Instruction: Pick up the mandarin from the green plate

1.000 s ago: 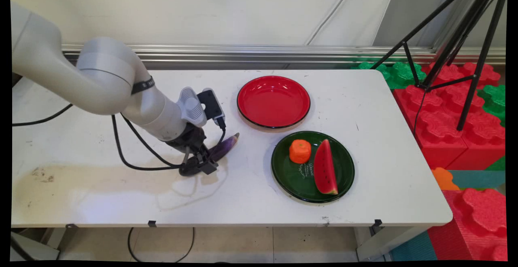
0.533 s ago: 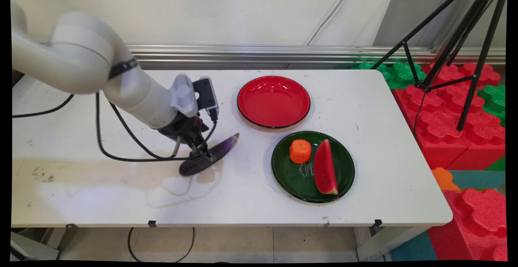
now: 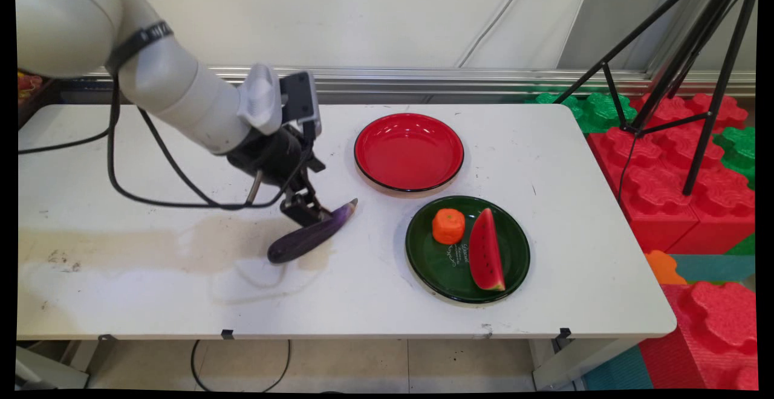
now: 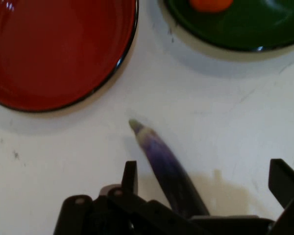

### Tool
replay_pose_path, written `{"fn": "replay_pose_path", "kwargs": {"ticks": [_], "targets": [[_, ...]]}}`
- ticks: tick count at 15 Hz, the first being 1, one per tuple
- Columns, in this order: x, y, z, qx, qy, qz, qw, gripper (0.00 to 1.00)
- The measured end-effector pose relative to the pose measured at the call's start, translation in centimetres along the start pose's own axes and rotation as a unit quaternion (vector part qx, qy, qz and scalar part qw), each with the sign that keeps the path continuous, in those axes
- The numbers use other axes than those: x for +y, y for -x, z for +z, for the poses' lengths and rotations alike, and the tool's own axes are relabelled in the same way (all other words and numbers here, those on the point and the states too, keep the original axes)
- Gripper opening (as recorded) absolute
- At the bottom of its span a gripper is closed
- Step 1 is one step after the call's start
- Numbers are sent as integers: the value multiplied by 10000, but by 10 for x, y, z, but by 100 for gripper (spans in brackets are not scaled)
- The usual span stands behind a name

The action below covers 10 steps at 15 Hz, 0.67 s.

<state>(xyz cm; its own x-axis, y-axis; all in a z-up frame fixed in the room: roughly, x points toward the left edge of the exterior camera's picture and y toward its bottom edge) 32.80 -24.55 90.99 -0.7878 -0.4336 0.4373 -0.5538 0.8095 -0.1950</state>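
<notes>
One eggplant [image 3: 311, 234] on the desk [image 3: 151, 302], two plates: red [image 3: 409, 152], green [image 3: 467, 248] carrying carrot [image 3: 448, 225] and melon slice [image 3: 485, 249]. Jaws [image 3: 308, 213] wide, raised off the eggplant since earlier

You have a white table [image 3: 363, 302], the arm's brownish shadow across its left half. On it lie a purple eggplant [image 3: 311, 236] near the middle, a red plate [image 3: 409, 152] toward the back, and a green plate [image 3: 514, 254] just in front of the red one, nearly touching it.
</notes>
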Motion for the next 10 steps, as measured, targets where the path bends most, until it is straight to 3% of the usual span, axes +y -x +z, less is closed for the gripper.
{"fn": "replay_pose_path", "kwargs": {"ticks": [6,10], "targets": [[-5,-39,-17,361,93,19,9993,100],[3,-73,-8,384,135,76,9991,100]]}}
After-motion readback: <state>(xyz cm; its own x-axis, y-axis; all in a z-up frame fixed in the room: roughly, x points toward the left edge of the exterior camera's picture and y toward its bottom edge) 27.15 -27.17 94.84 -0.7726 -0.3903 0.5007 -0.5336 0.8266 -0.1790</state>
